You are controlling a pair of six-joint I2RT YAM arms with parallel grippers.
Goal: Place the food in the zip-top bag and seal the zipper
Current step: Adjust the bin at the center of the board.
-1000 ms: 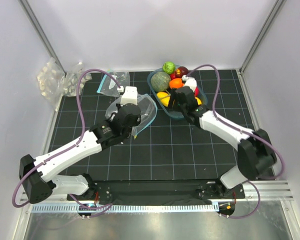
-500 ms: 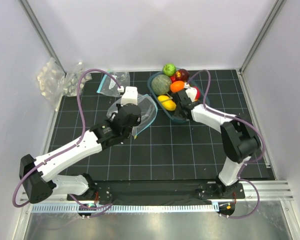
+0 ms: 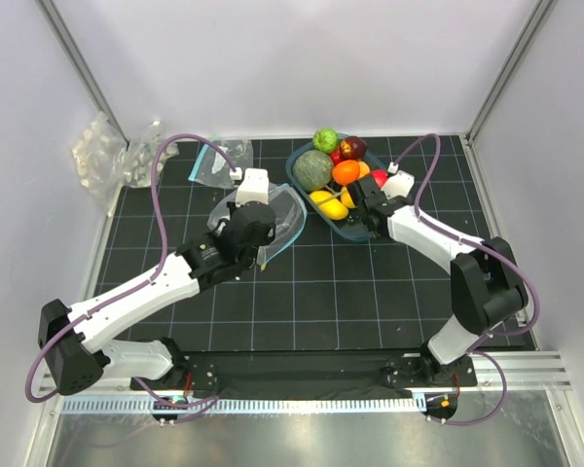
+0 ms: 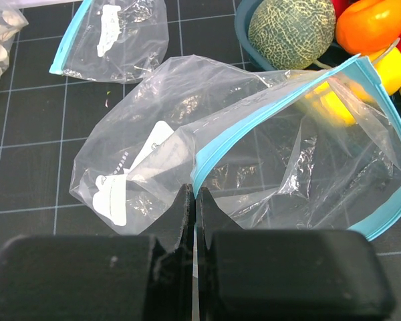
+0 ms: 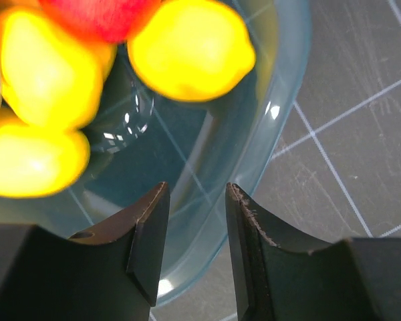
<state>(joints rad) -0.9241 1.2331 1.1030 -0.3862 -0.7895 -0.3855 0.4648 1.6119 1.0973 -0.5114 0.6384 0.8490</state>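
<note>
The clear zip-top bag [image 3: 277, 219] lies left of the bowl, its mouth open toward the bowl. My left gripper [image 3: 258, 251] is shut on the teal zipper [image 4: 267, 110] at the mouth's near end [image 4: 195, 194]. The bag [image 4: 287, 160] holds no fruit. The food sits in a teal bowl [image 3: 358, 229]: a melon [image 3: 313, 170], an orange [image 3: 346, 172], lemons [image 3: 328, 204], a green ball [image 3: 325, 140] and red balls [image 3: 352, 148]. My right gripper [image 3: 360, 209] is open and empty [image 5: 196, 194] over the bowl's near rim [image 5: 254, 154], just short of the lemons [image 5: 190, 47].
A second flat zip bag [image 3: 214, 161] lies behind the first and also shows in the left wrist view [image 4: 113, 33]. Clear packs of white lumps [image 3: 102, 151] sit at the far left by the wall. White walls enclose the black gridded mat [image 3: 321, 292].
My right gripper has drawn back from over the fruit to the bowl's near rim, its arm swinging right. The left arm and the bag have not moved.
</note>
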